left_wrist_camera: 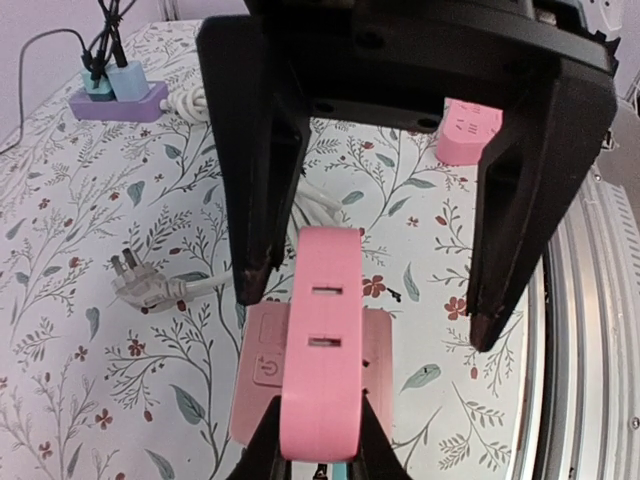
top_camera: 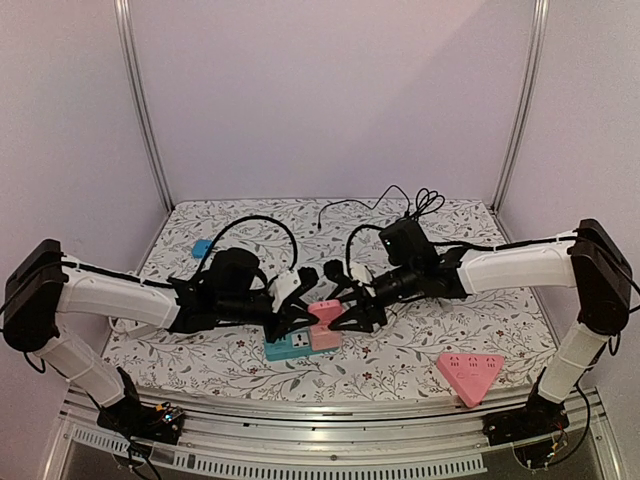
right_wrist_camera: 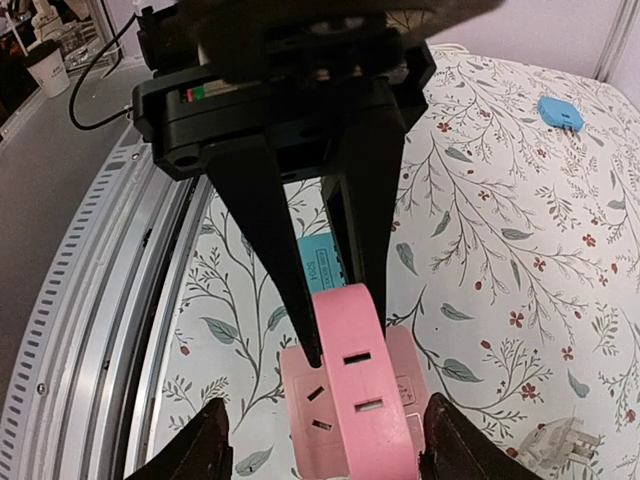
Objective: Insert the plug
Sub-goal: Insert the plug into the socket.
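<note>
The plug is a pink rounded block with two slots in its top. It stands upright on a flat pink socket block; its pins are hidden. My left gripper is shut on its near end. In the right wrist view the left gripper's black fingers pinch the plug over the socket block. My right gripper stands open, one finger on each side of the plug and not touching it. From above, both grippers meet at the plug, left gripper and right gripper.
A teal power strip adjoins the pink socket block. A pink triangular strip lies at the front right. A white loose plug with its cord lies left of the grippers. A purple strip holds cables. A small blue item is at the back left.
</note>
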Robot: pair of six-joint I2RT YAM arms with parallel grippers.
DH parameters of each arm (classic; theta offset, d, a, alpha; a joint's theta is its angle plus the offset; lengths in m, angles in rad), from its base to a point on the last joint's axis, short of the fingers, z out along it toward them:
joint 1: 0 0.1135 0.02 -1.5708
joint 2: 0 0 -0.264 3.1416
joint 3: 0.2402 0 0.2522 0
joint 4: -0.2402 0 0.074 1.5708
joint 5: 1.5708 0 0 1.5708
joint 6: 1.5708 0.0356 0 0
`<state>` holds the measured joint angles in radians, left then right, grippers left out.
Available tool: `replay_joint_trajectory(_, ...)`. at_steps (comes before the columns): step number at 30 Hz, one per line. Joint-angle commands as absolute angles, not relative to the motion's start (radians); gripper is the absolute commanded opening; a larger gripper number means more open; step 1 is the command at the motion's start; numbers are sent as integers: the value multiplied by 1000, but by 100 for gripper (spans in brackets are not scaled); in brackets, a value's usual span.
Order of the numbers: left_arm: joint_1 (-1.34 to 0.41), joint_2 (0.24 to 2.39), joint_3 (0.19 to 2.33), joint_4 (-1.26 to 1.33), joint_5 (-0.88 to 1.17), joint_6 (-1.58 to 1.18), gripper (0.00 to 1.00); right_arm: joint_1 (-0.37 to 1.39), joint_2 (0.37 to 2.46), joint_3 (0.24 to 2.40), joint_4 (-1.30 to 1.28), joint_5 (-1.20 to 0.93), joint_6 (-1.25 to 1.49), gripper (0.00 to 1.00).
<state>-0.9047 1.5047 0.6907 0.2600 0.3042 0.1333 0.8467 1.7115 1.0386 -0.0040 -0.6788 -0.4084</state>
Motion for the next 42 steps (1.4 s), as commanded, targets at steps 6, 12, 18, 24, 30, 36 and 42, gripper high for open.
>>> replay_joint_trajectory(6, -923, 1484, 692, 75, 278, 127, 74, 833, 1682, 1013, -77, -620, -467, 99)
replay_joint_trajectory(12, -923, 1355, 640, 111, 202, 119, 92, 827, 1779, 1038, -75, -612, -528, 99)
replay_joint_trajectory(18, -923, 1228, 562, 141, 5, 16, 93, 827, 1878, 1056, -13, -668, -555, 96)
replay_joint_trajectory(24, -923, 1086, 461, 169, -47, -44, 93, 828, 1909, 1030, 98, -708, -535, 89)
replay_joint_trajectory(30, -924, 1048, 459, 162, -72, -37, 93, 824, 1948, 1009, 192, -711, -514, 86)
replay_joint_trajectory(36, -925, 1065, 469, 144, -66, -35, 91, 818, 1979, 1002, 244, -735, -504, 71)
replay_joint_trajectory(42, -926, 1195, 511, 58, -167, -12, 85, 816, 1987, 971, 286, -683, -502, 67)
